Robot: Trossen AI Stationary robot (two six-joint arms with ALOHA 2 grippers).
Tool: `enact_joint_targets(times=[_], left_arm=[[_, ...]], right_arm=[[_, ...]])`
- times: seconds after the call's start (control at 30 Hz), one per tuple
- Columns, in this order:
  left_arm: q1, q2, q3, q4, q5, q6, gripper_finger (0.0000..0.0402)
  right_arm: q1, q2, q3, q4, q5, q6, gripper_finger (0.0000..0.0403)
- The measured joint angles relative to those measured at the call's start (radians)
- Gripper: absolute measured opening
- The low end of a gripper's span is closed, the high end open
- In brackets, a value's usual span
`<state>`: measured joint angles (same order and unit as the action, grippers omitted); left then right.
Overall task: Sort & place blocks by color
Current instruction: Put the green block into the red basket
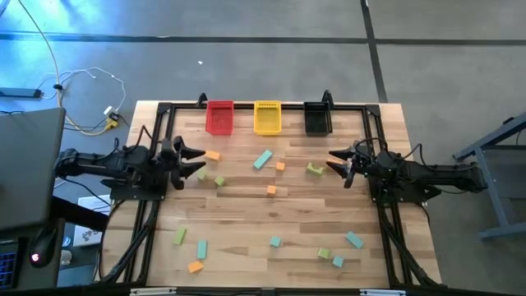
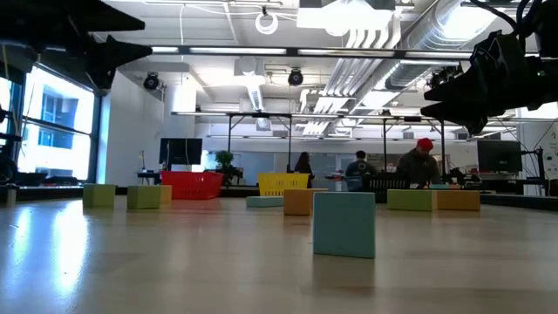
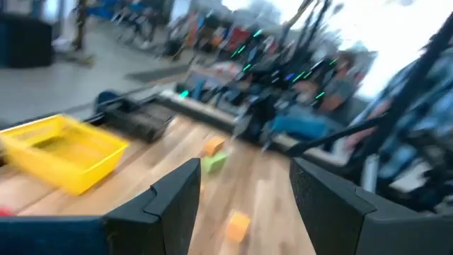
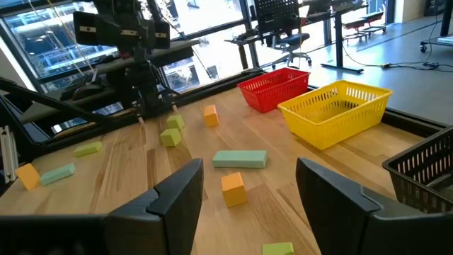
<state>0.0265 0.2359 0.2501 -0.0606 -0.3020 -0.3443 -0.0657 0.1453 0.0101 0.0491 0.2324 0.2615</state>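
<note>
Orange blocks (image 1: 271, 190) five, green five, teal five; both fingers wide, empty.

Both arms reach inward from opposite sides, level above the table — the left gripper (image 1: 198, 162) and the right gripper (image 1: 335, 161) face each other, well apart, each with fingers spread and holding nothing.

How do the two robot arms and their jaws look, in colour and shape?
Both arms are dark, almost black, built of chunky jointed segments. The left gripper and the right gripper each end in two flat, angular black jaws with pointed tips. No markings are readable.
</note>
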Motion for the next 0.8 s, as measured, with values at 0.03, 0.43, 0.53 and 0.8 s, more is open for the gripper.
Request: enact_joint_targets(times=[0.03, 0.43, 0.53, 0.8], left_arm=[[0.0, 0.028, 0.03, -0.034, -0.012, -0.008, 0.0207], [0.0, 0.404, 0.288, -0.422, -0.054, -0.313, 0.0207], [0.0, 0.49, 0.324, -0.464, -0.053, -0.377, 0.0207], [0.0, 0.675, 0.349, -0.471, -0.045, -0.472, 0.0207]], right_arm=[[0.0, 0.0, 0.0, 0.0, 0.0, 0.0, 0.0213], [0.0, 0.0, 0.0, 0.0, 0.0, 0.0, 0.0213], [0.0, 0.0, 0.0, 0.0, 0.0, 0.0, 0.0213], [0.0, -0.001, 0.0, 0.0, 0.0, 0.0, 0.0213]])
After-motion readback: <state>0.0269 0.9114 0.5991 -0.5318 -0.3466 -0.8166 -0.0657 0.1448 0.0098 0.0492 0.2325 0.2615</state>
